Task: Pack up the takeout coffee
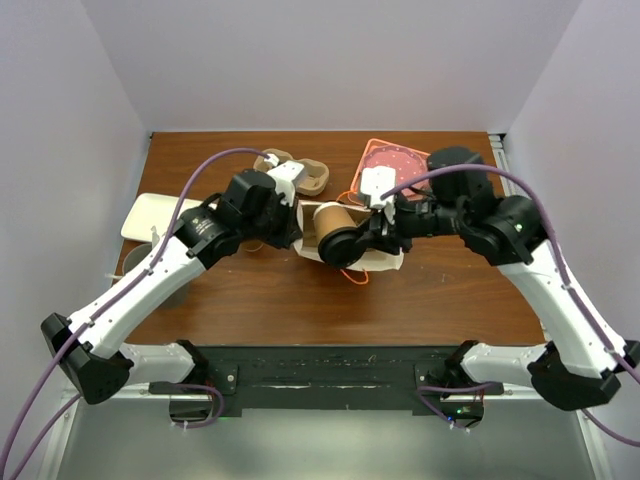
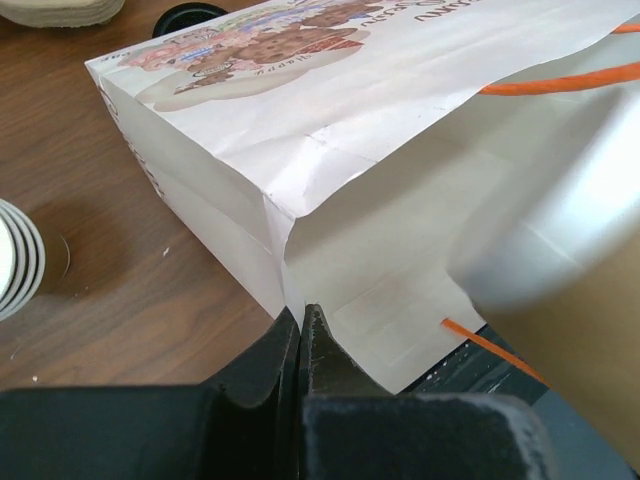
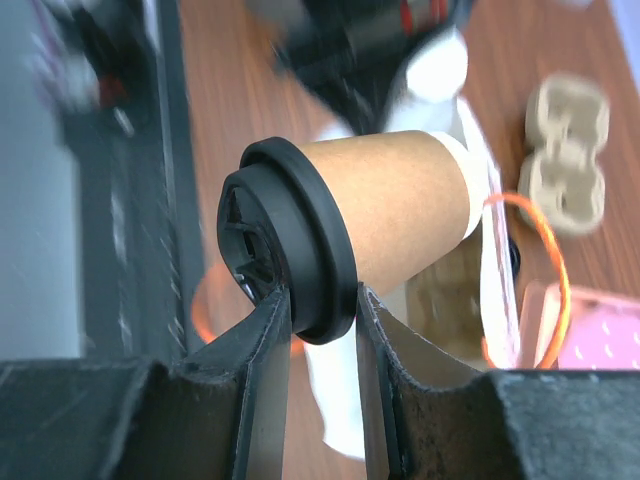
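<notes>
The takeout coffee (image 1: 330, 222), tan with a black lid (image 3: 290, 250), is held on its side over the table's middle. My right gripper (image 1: 366, 238) is shut on the lid's rim (image 3: 320, 300). The cup's base points at the open mouth of a white paper bag (image 1: 372, 262) with orange handles, which stands upright. My left gripper (image 1: 292, 232) is shut on the bag's mouth edge (image 2: 300, 315) and holds it up. The printed bag (image 2: 300, 110) fills the left wrist view, and the cup shows there as a tan blur (image 2: 570, 300).
A brown pulp carrier (image 1: 300, 172) and a pink tray (image 1: 395, 165) sit at the back. A stack of white cups (image 2: 12, 260) and a loose black lid (image 2: 185, 15) lie by the bag. A white tray (image 1: 150, 215) is at the left edge.
</notes>
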`<control>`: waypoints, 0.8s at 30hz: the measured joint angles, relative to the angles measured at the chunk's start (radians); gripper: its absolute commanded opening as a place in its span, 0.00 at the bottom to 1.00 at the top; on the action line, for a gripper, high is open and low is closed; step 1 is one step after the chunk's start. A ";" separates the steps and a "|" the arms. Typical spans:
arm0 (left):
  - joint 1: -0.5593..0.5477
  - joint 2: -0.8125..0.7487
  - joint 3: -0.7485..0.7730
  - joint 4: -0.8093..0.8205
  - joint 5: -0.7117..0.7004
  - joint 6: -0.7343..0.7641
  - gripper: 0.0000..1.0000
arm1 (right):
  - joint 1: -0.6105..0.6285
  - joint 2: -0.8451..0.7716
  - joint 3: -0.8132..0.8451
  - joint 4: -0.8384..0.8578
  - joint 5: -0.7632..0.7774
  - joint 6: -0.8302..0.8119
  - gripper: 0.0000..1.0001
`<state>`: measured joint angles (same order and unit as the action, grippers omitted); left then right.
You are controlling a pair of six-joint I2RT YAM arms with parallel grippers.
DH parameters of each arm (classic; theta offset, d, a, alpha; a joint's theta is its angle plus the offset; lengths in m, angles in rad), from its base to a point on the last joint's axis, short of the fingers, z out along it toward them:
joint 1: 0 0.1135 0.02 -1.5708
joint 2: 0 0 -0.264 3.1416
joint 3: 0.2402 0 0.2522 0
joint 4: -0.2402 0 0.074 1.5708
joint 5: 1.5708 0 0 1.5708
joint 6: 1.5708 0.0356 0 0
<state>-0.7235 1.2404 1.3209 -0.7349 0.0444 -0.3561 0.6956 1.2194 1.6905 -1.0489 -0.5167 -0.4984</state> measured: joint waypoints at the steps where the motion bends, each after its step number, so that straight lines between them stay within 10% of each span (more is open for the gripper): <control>1: 0.003 0.006 0.014 -0.012 0.000 -0.002 0.00 | 0.000 -0.014 0.002 0.031 -0.019 0.039 0.00; 10: 0.016 0.026 0.077 -0.082 0.033 -0.072 0.00 | 0.007 -0.093 0.001 0.526 0.090 0.599 0.00; 18: 0.017 0.006 0.068 -0.161 0.055 -0.112 0.00 | 0.004 0.095 0.292 0.456 0.612 0.911 0.05; 24: 0.017 -0.060 0.046 -0.187 0.057 -0.120 0.00 | -0.050 0.064 0.214 0.305 0.830 1.038 0.00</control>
<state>-0.7063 1.1809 1.3666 -0.9215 0.1013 -0.4759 0.6453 1.2839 1.9041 -0.7437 0.3138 0.5396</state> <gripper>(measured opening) 0.013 0.308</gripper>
